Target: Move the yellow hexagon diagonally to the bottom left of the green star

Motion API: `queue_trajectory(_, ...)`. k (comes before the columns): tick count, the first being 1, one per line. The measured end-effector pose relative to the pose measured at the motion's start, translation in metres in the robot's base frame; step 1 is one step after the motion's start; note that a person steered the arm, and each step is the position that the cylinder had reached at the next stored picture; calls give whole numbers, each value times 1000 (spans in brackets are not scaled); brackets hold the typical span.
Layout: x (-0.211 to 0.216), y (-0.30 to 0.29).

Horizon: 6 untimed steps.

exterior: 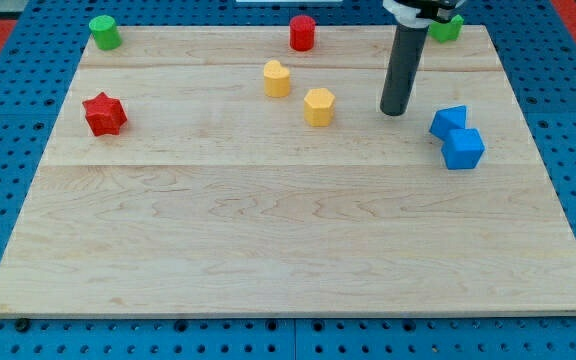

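The yellow hexagon [319, 106] lies on the wooden board [268, 240] in its upper middle. A green block [448, 28], partly hidden behind the arm so its shape is unclear, sits at the board's top right corner. My tip [395, 112] rests on the board to the right of the yellow hexagon, a clear gap away, and below and left of that green block. A second yellow block [277, 78] lies up and left of the hexagon.
A green cylinder-like block [104, 32] sits at the top left corner. A red cylinder [302, 33] is at the top middle. A red star [104, 114] is at the left. Two blue blocks [449, 121] [463, 149] touch each other right of my tip.
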State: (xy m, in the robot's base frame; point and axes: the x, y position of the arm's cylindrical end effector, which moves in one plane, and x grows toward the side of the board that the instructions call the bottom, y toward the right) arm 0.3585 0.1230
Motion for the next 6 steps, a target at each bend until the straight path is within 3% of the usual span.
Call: queue_trajectory(6, 0, -63)
